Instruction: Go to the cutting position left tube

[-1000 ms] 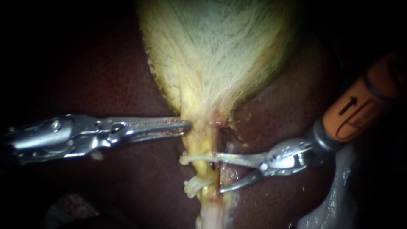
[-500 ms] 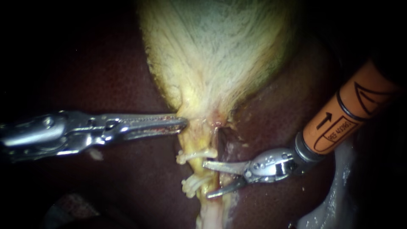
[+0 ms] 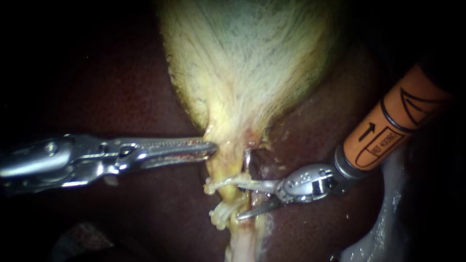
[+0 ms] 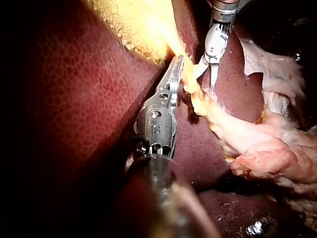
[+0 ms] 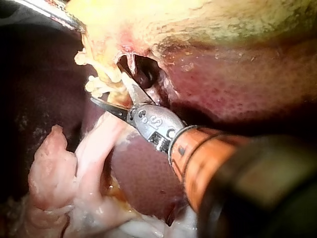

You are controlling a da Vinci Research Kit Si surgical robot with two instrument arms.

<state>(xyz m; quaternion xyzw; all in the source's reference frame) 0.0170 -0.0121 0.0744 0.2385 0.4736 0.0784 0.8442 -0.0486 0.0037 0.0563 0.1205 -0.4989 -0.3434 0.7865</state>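
Two instruments are recorded at the narrow end of the gallbladder (image 3: 247,63), which is seen lying on the dark red liver (image 3: 121,97).

The gallbladder is noted as pale and fibrous, tapering to a yellow neck. The left instrument (image 3: 211,147) is brought in level from the left, and its jaws are seen clamped together on the edge of that neck. The right instrument (image 3: 239,200), with an orange collar on its shaft, is entered from the upper right; its jaws are held apart, with a clear gap between them. The left tube (image 3: 228,170) is found running down from the neck as a yellow stalk, and its right edge is taken in between the parted jaws. Two white clips are observed across it: the upper clip (image 3: 218,184) is touched by the upper jaw, and the lower clip (image 3: 221,213) is just beside the lower jaw.
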